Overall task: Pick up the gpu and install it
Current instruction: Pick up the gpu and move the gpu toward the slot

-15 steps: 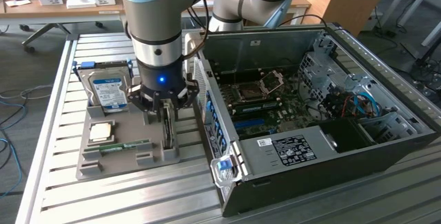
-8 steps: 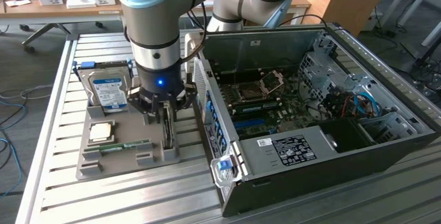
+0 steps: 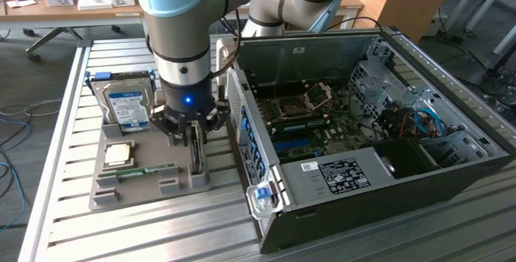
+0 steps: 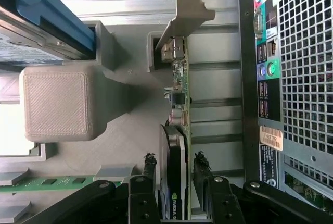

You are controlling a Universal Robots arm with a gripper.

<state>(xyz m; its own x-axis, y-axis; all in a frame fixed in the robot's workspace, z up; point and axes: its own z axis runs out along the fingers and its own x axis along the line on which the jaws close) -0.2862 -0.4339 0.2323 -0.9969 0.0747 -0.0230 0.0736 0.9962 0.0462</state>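
Wrist view: jaws stand wide astride the upright gpu (image 4: 176,151), likely a light, stiff, fragile card best gripped across its flat faces.

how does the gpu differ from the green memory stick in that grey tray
The thin dark-faced gpu card with a silver end bracket is much larger than the narrow green memory stick. The gpu has a metal bracket; the memory stick has none. The gpu stands between the fingers of the open gripper; the memory stick lies apart from them. Both rest in the grey plastic tray.
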